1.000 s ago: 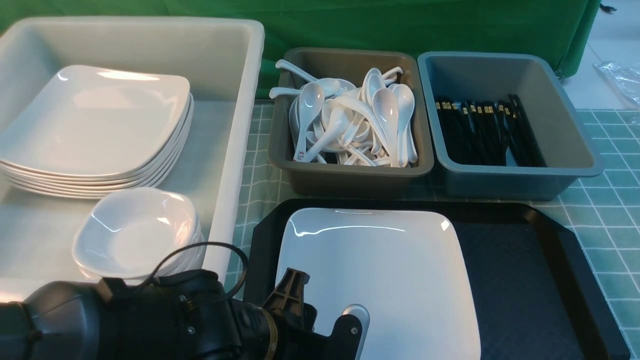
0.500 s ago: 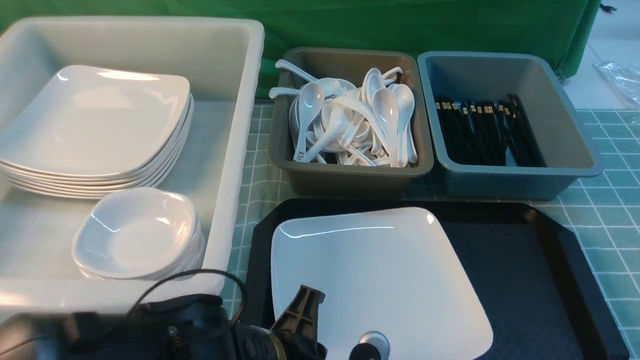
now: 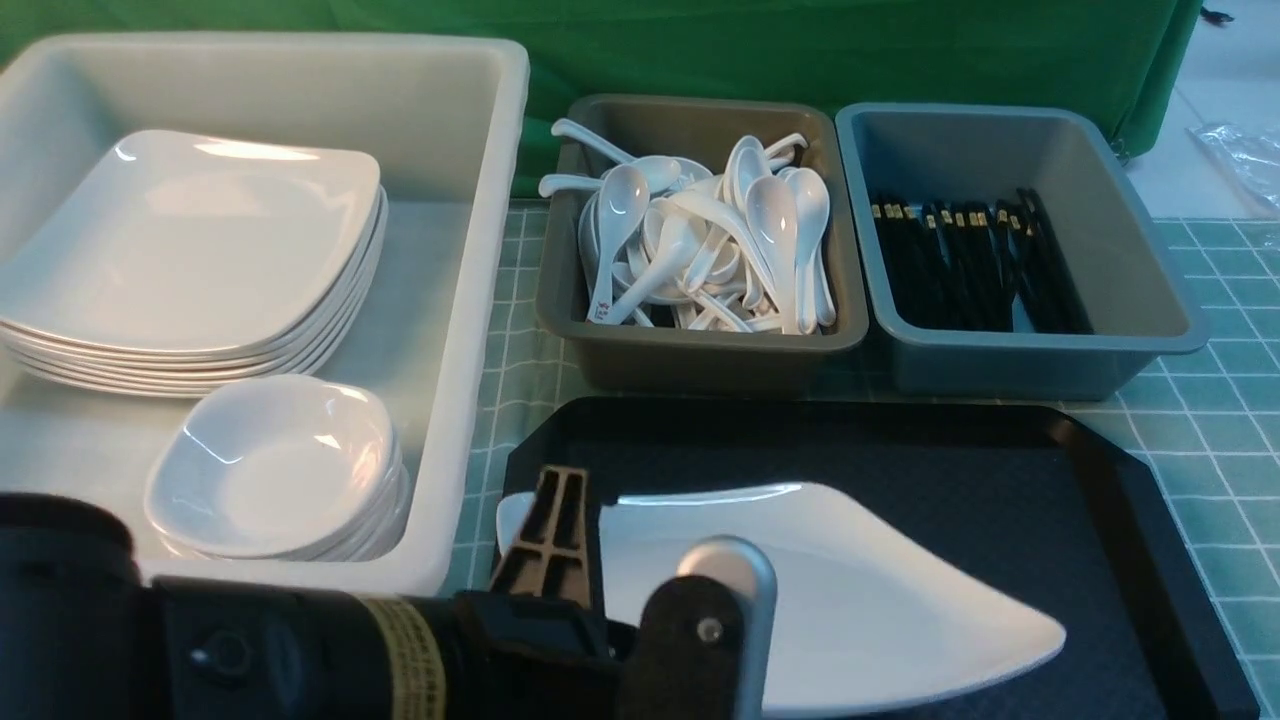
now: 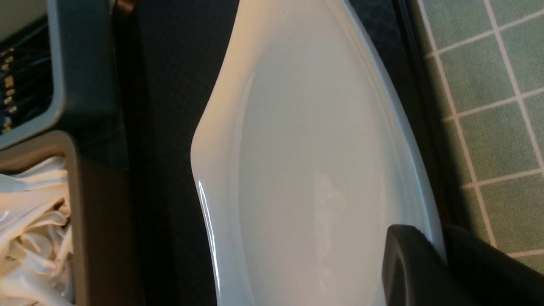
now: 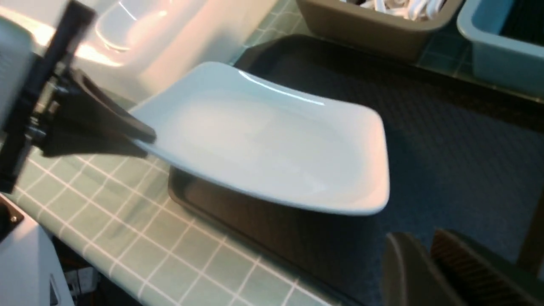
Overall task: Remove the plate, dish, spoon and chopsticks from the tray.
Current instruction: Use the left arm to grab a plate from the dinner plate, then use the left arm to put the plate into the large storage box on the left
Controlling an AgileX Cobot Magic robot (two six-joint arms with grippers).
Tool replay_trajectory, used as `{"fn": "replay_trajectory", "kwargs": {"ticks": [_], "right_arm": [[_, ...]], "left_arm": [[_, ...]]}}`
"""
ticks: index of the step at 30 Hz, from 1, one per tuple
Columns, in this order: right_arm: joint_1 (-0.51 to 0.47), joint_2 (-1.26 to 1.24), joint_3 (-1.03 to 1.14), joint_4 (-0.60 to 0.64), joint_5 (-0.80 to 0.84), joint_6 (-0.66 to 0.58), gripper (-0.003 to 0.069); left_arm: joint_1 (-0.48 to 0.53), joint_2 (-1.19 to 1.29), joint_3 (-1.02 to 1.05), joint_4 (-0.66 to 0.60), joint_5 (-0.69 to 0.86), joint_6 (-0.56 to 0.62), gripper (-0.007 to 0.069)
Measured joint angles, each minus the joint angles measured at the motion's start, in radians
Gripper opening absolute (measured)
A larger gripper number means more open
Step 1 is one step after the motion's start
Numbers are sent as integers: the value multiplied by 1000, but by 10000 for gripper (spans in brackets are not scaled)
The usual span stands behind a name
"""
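The large white square plate (image 3: 850, 590) hangs tilted above the black tray (image 3: 1050, 470), its near left edge raised. My left gripper (image 3: 620, 560) is shut on that rim. In the left wrist view one finger lies on the plate (image 4: 306, 170) and the other under its rim, with the left gripper (image 4: 437, 250) clamped there. The right wrist view shows the plate (image 5: 263, 140) lifted over the tray (image 5: 446, 127). My right gripper (image 5: 425, 250) hovers above the tray floor, shut and holding nothing. Spoons (image 3: 700, 240) fill a brown bin, and chopsticks (image 3: 970, 260) lie in a blue-grey bin.
A big white tub (image 3: 470, 300) at the left holds a stack of square plates (image 3: 190, 260) and a stack of small dishes (image 3: 275, 465). The brown bin (image 3: 700, 360) and the blue-grey bin (image 3: 1140, 330) stand behind the tray on a green checked cloth (image 3: 1220, 430).
My left gripper has shut on the plate's near left rim and lifted it. The plate went from lying flat on the tray to hanging tilted above it.
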Motion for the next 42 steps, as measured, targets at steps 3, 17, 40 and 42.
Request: {"fn": "replay_trajectory", "kwargs": {"ticks": [3, 17, 40, 42], "right_arm": [[0, 0, 0, -2, -9, 17, 24], [0, 128, -76, -42, -55, 52, 18], [0, 333, -177, 10, -64, -166, 19], [0, 333, -177, 10, -64, -168, 20]], "left_arm": [[0, -51, -34, 1, 2, 0, 30], [77, -181, -193, 241, 185, -110, 32], [943, 495, -376, 469, 1, -249, 36], [943, 533, -393, 517, 0, -283, 31]]}}
